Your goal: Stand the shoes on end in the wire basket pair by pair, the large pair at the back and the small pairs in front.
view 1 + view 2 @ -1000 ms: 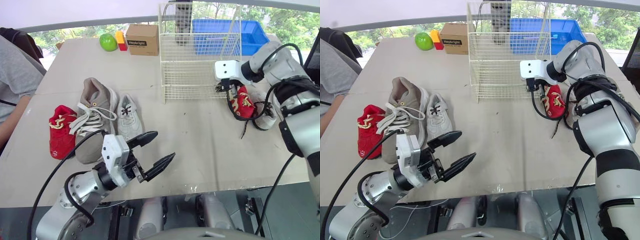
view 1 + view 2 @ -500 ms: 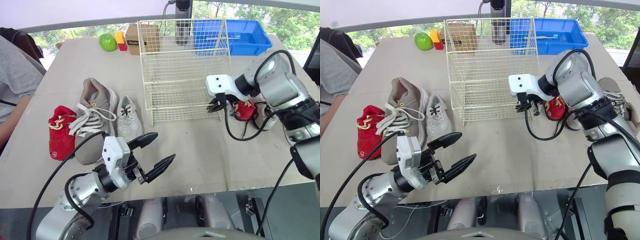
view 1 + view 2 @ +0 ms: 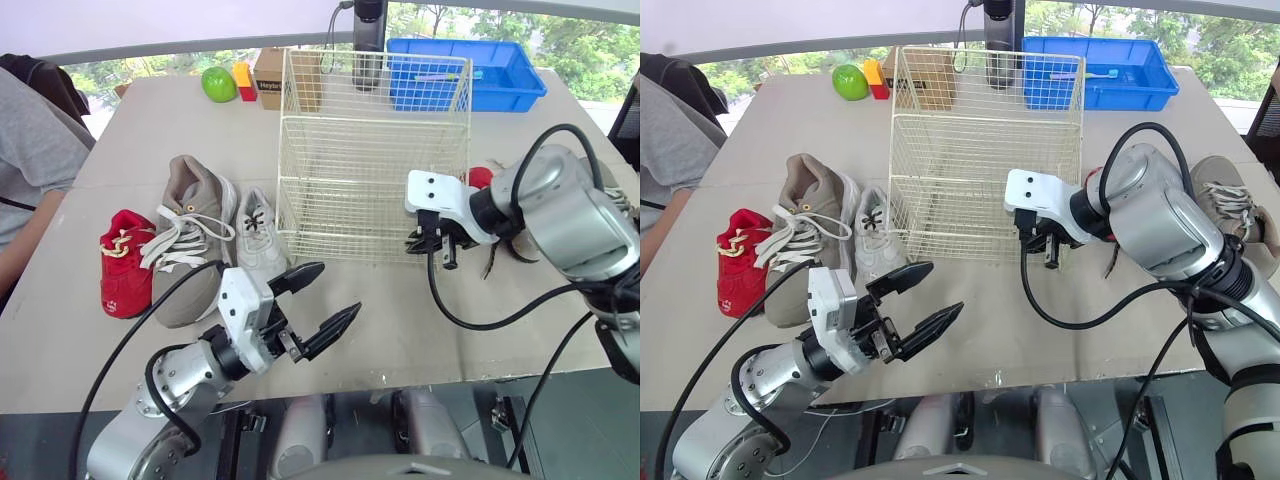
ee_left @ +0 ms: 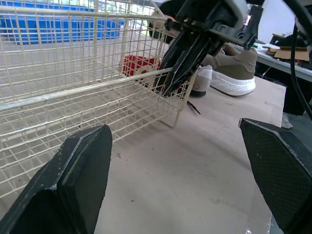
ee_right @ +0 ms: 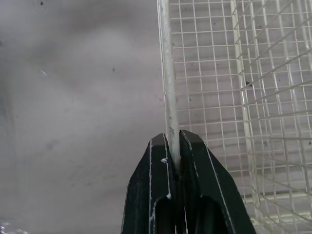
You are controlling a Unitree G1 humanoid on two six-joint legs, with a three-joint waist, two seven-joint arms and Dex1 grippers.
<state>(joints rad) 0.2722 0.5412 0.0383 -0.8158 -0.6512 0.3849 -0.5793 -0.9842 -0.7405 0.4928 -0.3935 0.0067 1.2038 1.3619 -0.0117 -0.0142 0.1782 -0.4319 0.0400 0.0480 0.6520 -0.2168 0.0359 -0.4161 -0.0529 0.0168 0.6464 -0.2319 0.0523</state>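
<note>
Shoes (image 3: pixel 190 240) lying flat at left. Left gripper (image 3: pixel 340 288) near them, fingers spread, empty. Wire basket (image 3: pixel 370 130) mid-table, empty, near right rim pinched by right gripper (image 3: pixel 440 250). Likely repositioning: pull slowly, keep level, avoid red shoe (image 3: pixel 481 177) just right. Left wrist view: that shoe behind mesh; right wrist view: fingers (image 5: pixel 195 161) tight on wire.

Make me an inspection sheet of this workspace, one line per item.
Surface: beige table, lightly specked.
Job's things: basket mid-table, no shoes in it; red shoe, tan shoe and white shoe lie left of it; second red shoe behind the right arm.
Clutter: apple, box, blue bin at the far edge.
Grippers: left tool open over the near edge; right tool shut on a basket wire.
Cables: black cables loop off both arms.
Surroundings: person's grey sleeve at far left.
</note>
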